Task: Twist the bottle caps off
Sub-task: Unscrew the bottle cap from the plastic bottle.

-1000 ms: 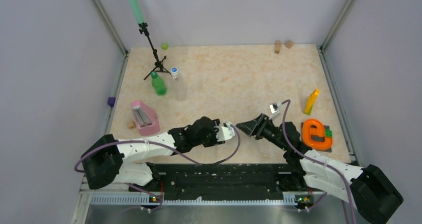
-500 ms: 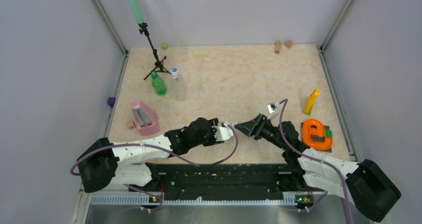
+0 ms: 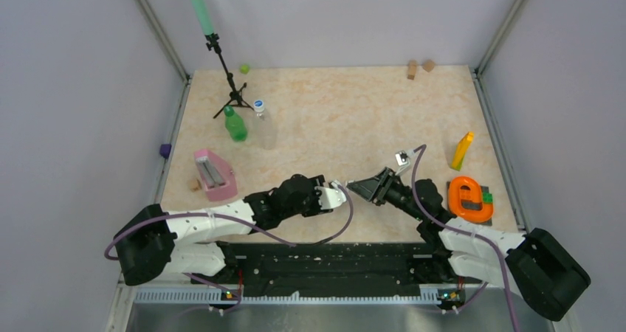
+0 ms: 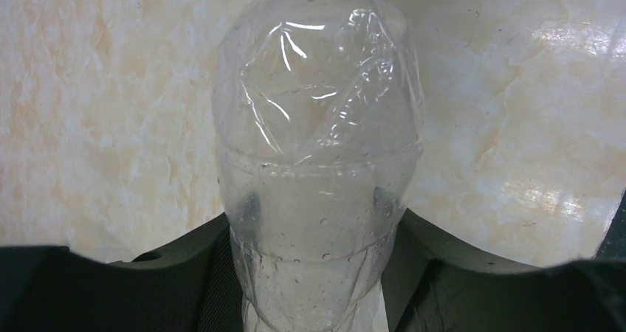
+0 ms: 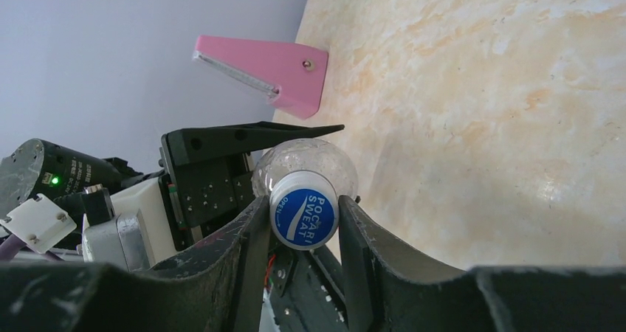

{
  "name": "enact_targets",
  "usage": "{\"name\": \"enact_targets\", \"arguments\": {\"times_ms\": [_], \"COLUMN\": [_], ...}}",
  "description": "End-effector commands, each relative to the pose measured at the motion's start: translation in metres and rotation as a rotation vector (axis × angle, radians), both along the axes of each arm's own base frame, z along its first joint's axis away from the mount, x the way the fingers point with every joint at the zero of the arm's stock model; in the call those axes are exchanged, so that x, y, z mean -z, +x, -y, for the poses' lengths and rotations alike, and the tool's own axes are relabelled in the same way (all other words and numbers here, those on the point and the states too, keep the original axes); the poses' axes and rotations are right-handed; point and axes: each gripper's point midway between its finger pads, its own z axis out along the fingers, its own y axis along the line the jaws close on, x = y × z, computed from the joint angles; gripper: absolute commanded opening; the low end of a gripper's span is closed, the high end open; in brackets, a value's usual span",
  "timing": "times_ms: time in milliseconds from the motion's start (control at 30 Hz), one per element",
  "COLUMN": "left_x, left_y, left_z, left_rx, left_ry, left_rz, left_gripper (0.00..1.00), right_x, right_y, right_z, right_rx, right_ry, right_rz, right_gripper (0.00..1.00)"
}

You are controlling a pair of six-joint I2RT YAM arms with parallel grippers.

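My left gripper (image 3: 336, 193) is shut on a clear bottle (image 4: 317, 162), holding it on its side by the lower body with the neck toward the right arm. The bottle's blue cap (image 5: 304, 218), printed with white lettering, sits between my right gripper's (image 5: 303, 232) fingers, which are closing in on both of its sides. In the top view the two grippers meet nose to nose near the table's front middle, right gripper (image 3: 360, 188) on the right. A green bottle (image 3: 235, 125) with a dark green cap (image 3: 228, 111) and another clear bottle (image 3: 265, 130) with a blue cap (image 3: 258, 104) stand upright at the back left.
A pink wedge-shaped holder (image 3: 213, 175) lies behind the left arm. A tripod (image 3: 230, 88) stands behind the upright bottles, with a lime-green lump (image 3: 243, 68) beyond it. A yellow block (image 3: 462, 150) and an orange ring (image 3: 468, 198) sit at the right; wooden blocks (image 3: 418, 67) at the back.
The right gripper's jaws have closed in around the blue cap, and the right arm has shifted slightly left. The left gripper keeps the same hold on the bottle.
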Motion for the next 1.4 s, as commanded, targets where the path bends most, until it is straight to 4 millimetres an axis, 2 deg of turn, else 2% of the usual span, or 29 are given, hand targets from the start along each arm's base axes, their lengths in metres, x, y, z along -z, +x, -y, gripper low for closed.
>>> {"name": "enact_targets", "arguments": {"times_ms": [0,267,433,533,600,733,833,967,1100,1167,1267,1367], "left_x": [-0.010,-0.008,-0.005,-0.010,-0.014,-0.026,-0.032,-0.039,-0.054,-0.060,-0.062,-0.059], "left_y": [-0.002,0.000,0.000,-0.013,-0.031,-0.052,-0.053,-0.056,-0.068,-0.071,-0.073,-0.065], "left_z": [0.006,0.008,0.007,0.015,0.025,0.033,0.028,0.026,0.030,0.031,0.031,0.029], "left_rx": [0.015,0.004,-0.008,0.039,0.135,0.272,0.302,0.345,0.430,0.457,0.475,0.420], "left_ry": [-0.052,-0.048,-0.031,-0.068,-0.112,-0.232,-0.308,-0.348,-0.391,-0.393,-0.395,-0.389], "left_rz": [0.013,0.000,-0.015,-0.087,-0.164,-0.315,-0.432,-0.473,-0.504,-0.509,-0.502,-0.487], "left_gripper": [0.00,0.00,0.00,0.00,0.00,0.00,0.00,0.00,0.00,0.00,0.00,0.00], "right_x": [-0.019,-0.023,-0.020,-0.031,-0.036,-0.026,-0.026,-0.038,-0.031,-0.026,-0.029,-0.034], "right_y": [0.007,0.008,0.006,-0.004,-0.008,-0.015,-0.026,-0.033,-0.042,-0.040,-0.034,-0.030], "right_z": [0.001,0.002,0.002,-0.004,-0.007,-0.014,-0.017,-0.020,-0.033,-0.035,-0.037,-0.038], "right_rx": [0.022,0.031,0.020,-0.059,-0.100,-0.200,-0.272,-0.320,-0.502,-0.551,-0.560,-0.544], "right_ry": [0.042,0.062,0.040,0.023,-0.008,-0.125,-0.144,-0.124,-0.228,-0.283,-0.318,-0.324], "right_rz": [0.062,0.063,0.080,0.178,0.255,0.366,0.467,0.574,0.682,0.725,0.776,0.788], "right_gripper": [0.39,0.38,0.19,0.10,0.06,0.00,0.00,0.00,0.01,0.01,0.01,0.03]}}
